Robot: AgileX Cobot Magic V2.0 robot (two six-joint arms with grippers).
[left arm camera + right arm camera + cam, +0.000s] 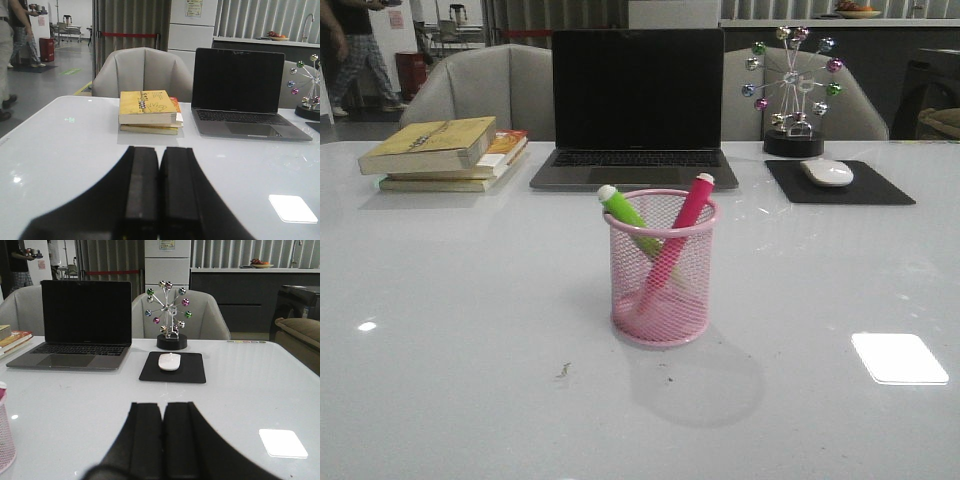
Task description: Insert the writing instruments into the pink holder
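The pink holder (661, 275), a wire-mesh cup, stands upright near the middle of the white table. Two writing instruments lean inside it and cross: a lime green marker (626, 215) tilted left and a magenta marker (680, 235) tilted right, whitish ends poking above the rim. Neither arm shows in the front view. My left gripper (159, 152) is shut with nothing between its fingers, well above bare table facing the books. My right gripper (163, 407) is also shut and empty; an edge of the pink holder (5, 440) shows at that view's side.
A stack of books (445, 152) lies at the back left and an open laptop (636, 105) at the back middle. A white mouse (827, 172) rests on a black pad (840, 183) at the back right, beside a ball ornament (792, 90). Grey chairs stand behind the table.
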